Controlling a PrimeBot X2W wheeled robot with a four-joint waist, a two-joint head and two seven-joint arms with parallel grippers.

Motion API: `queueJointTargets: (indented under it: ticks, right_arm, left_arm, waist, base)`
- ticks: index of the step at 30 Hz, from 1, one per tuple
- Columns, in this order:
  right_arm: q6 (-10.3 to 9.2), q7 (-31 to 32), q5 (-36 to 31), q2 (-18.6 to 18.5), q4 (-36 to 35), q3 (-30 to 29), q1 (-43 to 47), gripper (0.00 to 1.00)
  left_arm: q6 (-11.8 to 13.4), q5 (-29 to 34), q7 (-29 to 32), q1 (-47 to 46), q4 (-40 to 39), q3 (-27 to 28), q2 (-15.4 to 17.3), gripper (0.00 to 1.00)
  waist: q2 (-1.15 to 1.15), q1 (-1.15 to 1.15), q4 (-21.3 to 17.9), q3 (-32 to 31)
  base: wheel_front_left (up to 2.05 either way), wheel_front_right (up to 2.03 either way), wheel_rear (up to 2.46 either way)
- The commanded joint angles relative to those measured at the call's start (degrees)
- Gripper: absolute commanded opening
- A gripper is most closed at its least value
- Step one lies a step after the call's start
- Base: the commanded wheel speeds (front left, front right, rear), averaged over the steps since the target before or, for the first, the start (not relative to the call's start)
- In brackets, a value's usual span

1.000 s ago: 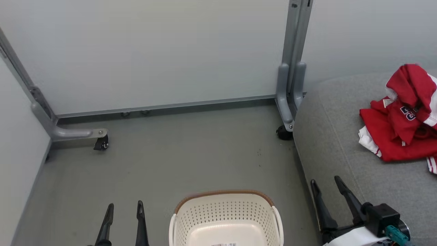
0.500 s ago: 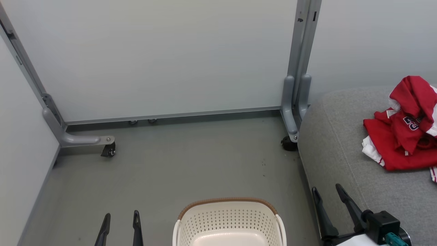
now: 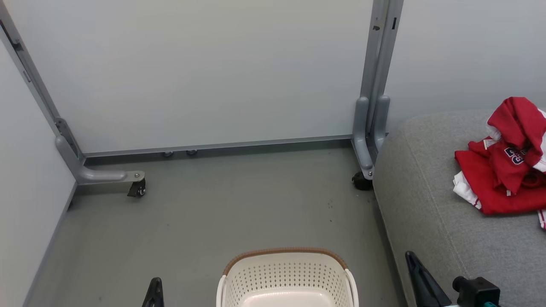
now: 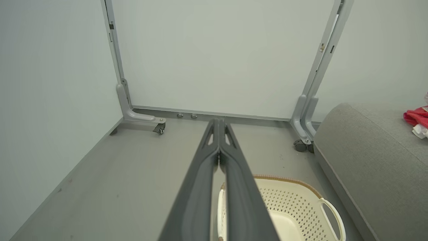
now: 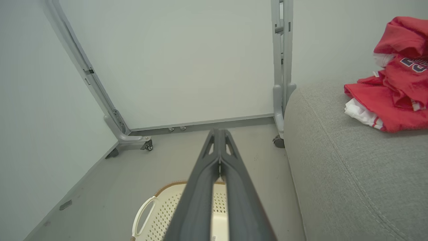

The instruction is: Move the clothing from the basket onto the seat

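The red clothing (image 3: 505, 166) with white trim and dark lettering lies crumpled on the grey seat (image 3: 431, 221) at the right; it also shows in the right wrist view (image 5: 394, 90) and at the edge of the left wrist view (image 4: 416, 118). The cream basket (image 3: 285, 277) with its brown rim stands on the floor at bottom centre, and what shows of its inside holds nothing. My left gripper (image 4: 219, 122) is shut on nothing, up above the floor left of the basket (image 4: 294, 207). My right gripper (image 5: 219, 132) is shut on nothing, between the basket (image 5: 160, 207) and the seat (image 5: 351, 174).
Pale partition panels on grey metal frames enclose the floor. Their caster feet stand at the back left (image 3: 136, 189) and beside the seat's corner (image 3: 361, 181). A grey upright post (image 3: 377, 76) rises next to the seat. Grey floor (image 3: 222, 213) stretches between basket and panels.
Both grippers have shut from wide open and sunk toward the bottom of the head view. The head camera tilted slightly, shifting the whole scene down.
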Motion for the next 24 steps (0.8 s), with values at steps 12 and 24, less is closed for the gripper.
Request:
queueJointTargets:
  ticks: [12, 24]
  right_arm:
    - [0.0, 3.34, 14.07, -0.11, 0.13, -2.21, -3.93, 0.0]
    - [0.0, 6.1, 25.07, -0.05, 0.89, -3.91, -6.3, 0.0]
  left_arm:
    - [-1.83, -14.98, 3.14, -4.52, 0.8, 1.85, 0.69, 0.0]
    - [-3.18, -26.57, 5.74, -7.71, 2.27, 3.24, 1.05, 0.0]
  waist:
    - [0.0, 0.0, -0.11, 1.04]
    - [0.0, 0.0, -0.21, 2.03]
  base:
    - [0.0, 0.0, 0.0]
    - [0.0, 0.0, 0.0]
